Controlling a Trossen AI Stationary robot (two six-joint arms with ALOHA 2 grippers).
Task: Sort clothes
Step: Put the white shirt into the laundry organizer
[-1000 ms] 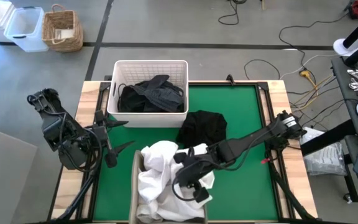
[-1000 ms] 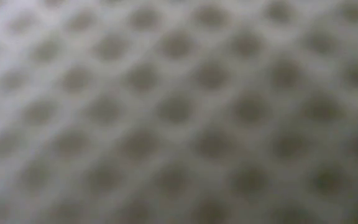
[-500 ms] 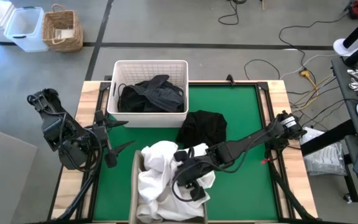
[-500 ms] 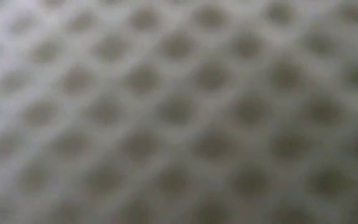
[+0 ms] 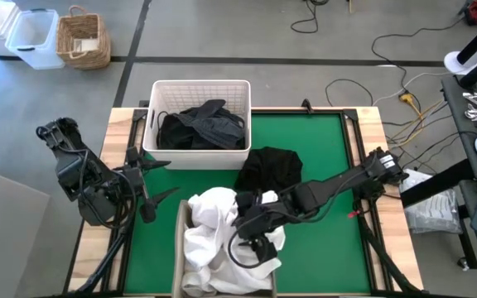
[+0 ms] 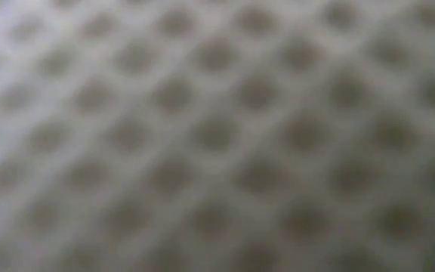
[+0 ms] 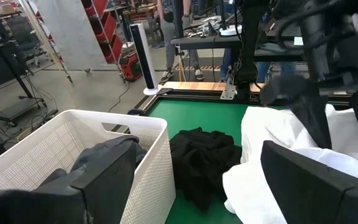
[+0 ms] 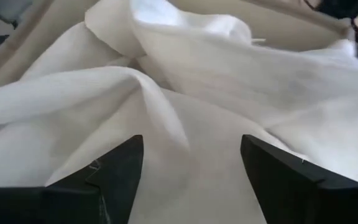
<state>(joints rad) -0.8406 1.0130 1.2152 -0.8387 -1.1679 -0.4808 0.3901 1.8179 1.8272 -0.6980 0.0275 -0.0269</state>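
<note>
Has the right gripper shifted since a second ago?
Yes. The right gripper slid slightly toward the white basket, over the white clothes, and its fingers opened.

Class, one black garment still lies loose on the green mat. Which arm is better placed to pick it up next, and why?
Probably the right. The right gripper, open over the white clothes, is close beside the black garment. The left gripper waits open at the mat's left edge, with the white basket and white pile between.

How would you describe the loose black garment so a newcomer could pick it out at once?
Start at the white basket at the far edge of the green mat. The black garment lies crumpled on the mat beside it, the only dark clothing outside any container.
</note>
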